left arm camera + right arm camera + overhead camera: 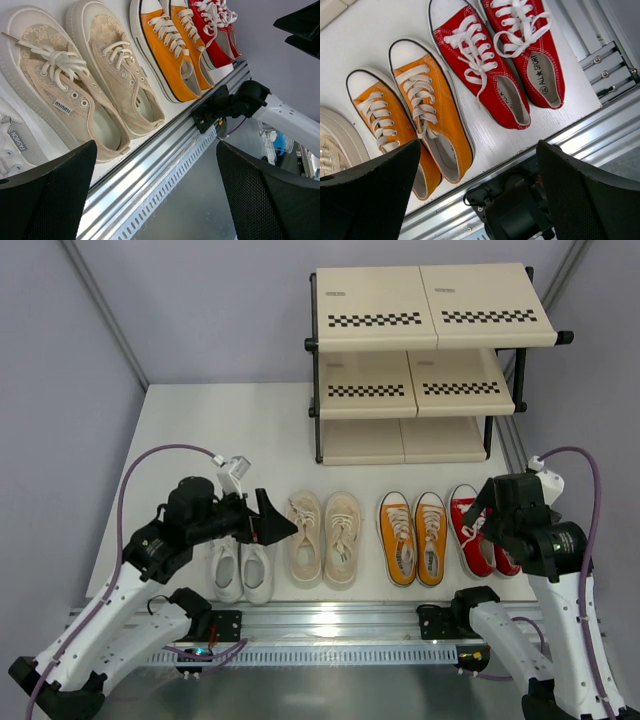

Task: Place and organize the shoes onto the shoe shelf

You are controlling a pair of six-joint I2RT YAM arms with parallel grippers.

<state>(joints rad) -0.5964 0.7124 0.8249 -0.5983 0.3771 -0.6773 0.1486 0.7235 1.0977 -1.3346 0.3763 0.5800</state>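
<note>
Four pairs of shoes stand in a row on the white table, toes toward the shelf: white [241, 570], cream-beige [322, 538], orange-yellow [412, 538] and red [478, 530]. The three-tier shoe shelf [430, 305] stands at the back with nothing on its panels. My left gripper [270, 520] is open and empty, above the gap between the white and beige pairs; its wrist view shows the beige shoes [60, 85], the orange shoes [170, 50] and the red shoes [215, 27] beyond the gripper [156, 147]. My right gripper [483, 512] is open and empty over the red pair; in its wrist view the gripper [479, 145] hangs near the heels of the orange shoes [427, 115] and red shoes [480, 75].
An aluminium rail [330, 625] with both arm bases runs along the table's near edge. The right arm's base [235, 102] shows in the left wrist view. Grey walls close in the left, back and right. A strip of bare table [230, 425] lies between shoes and shelf.
</note>
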